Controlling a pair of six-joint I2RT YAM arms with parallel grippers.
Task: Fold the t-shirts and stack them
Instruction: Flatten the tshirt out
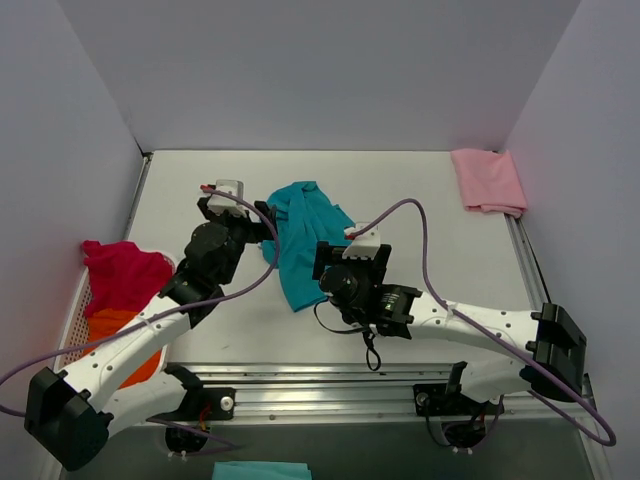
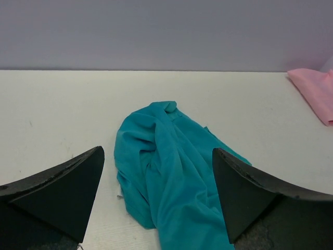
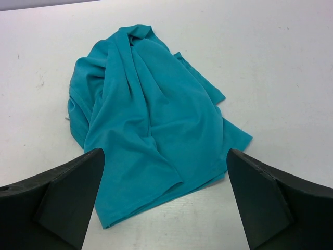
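Note:
A teal t-shirt lies crumpled on the middle of the table, also in the left wrist view and the right wrist view. A pale pink t-shirt lies folded at the back right corner, its edge showing in the left wrist view. A magenta-red t-shirt and an orange t-shirt lie bunched at the left. My left gripper is open and empty at the teal shirt's left edge. My right gripper is open and empty over its near hem.
A white plastic basket at the table's left edge holds the red and orange shirts. Purple cables loop over both arms. Grey walls stand at the back and sides. Another teal cloth shows below the near rail.

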